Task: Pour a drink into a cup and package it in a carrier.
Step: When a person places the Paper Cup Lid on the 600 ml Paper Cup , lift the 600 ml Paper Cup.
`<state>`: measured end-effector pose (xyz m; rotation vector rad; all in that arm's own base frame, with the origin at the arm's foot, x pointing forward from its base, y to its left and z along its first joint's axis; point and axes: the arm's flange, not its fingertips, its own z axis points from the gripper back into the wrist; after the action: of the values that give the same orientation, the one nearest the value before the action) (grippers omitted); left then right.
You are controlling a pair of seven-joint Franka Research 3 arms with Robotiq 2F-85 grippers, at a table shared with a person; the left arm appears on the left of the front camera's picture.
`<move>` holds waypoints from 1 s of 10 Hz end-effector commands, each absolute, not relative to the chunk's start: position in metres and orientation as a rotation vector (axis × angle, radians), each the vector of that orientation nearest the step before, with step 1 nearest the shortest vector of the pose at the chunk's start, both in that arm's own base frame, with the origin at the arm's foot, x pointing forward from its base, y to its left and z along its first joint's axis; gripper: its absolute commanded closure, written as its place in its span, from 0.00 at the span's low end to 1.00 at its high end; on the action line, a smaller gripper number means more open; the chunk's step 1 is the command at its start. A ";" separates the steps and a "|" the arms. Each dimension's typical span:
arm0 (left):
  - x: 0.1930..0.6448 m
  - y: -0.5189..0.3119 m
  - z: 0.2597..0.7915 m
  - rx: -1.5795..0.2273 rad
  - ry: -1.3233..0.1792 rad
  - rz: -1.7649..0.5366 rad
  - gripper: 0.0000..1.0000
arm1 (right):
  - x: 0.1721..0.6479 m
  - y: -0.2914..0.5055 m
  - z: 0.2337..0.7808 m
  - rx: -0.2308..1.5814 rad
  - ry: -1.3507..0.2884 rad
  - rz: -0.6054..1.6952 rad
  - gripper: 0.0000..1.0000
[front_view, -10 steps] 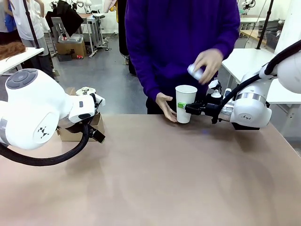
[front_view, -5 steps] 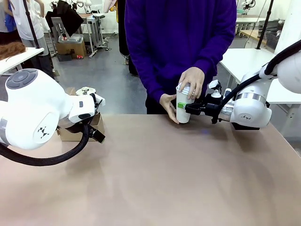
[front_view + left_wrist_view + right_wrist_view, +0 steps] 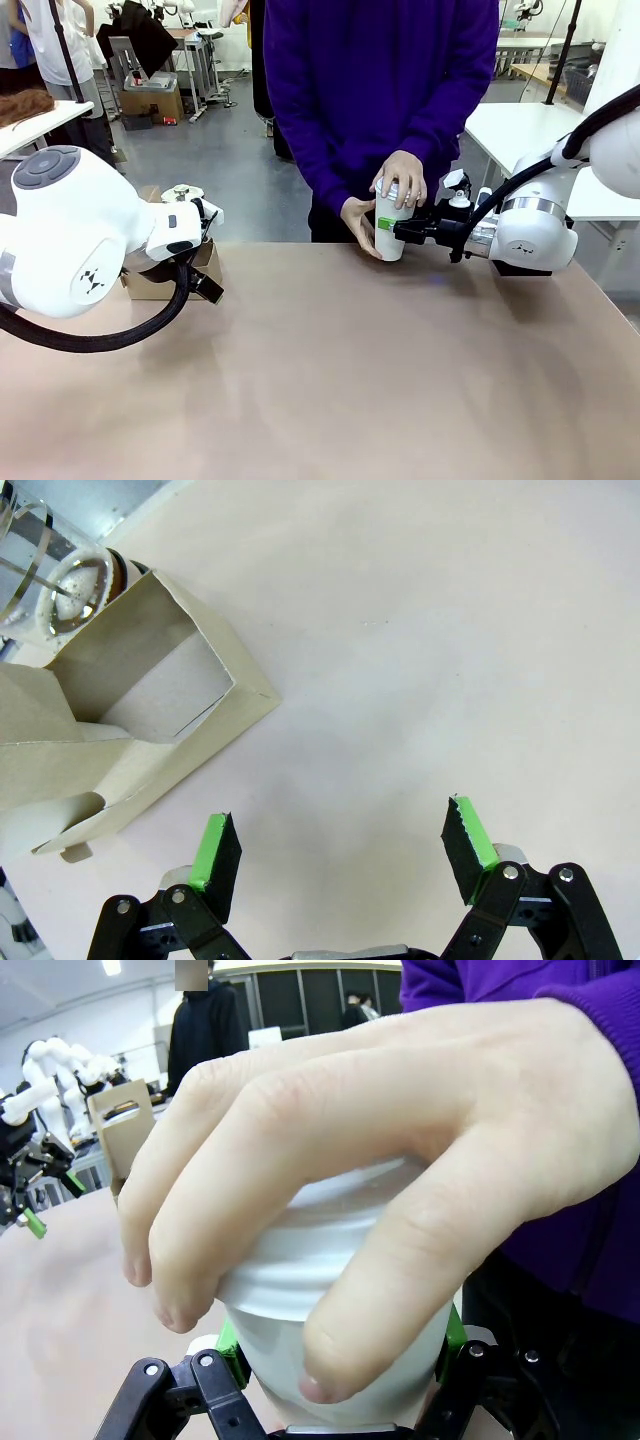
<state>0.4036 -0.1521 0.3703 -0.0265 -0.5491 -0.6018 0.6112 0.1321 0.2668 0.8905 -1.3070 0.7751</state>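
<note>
Right jaws clamp the plain white cup (image 3: 391,247).

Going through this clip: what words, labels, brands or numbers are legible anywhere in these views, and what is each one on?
No legible text in any view.
cup: plain white, no print on the side that shows; its top is covered by the person's hand.
carrier: bare brown cardboard, no print.
left arm and right arm: one small dark logo mark each, too small to read.

Rim of cup (image 3: 392,245) beneath hand (image 3: 401,180)
</note>
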 end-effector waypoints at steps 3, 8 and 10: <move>0.404 -0.152 0.371 -0.028 -0.550 -0.601 0.00 | 0.611 0.134 0.268 0.890 -1.319 0.766 0.20; 0.404 -0.152 0.371 -0.028 -0.550 -0.601 0.00 | 0.611 0.134 0.268 0.890 -1.319 0.766 0.20; 0.404 -0.152 0.371 -0.028 -0.550 -0.601 0.00 | 0.611 0.134 0.268 0.890 -1.319 0.766 0.20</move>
<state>0.4036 -0.1521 0.3703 -0.0265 -0.5491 -0.6018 0.6102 0.1301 0.2609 0.8871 -1.2978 0.7701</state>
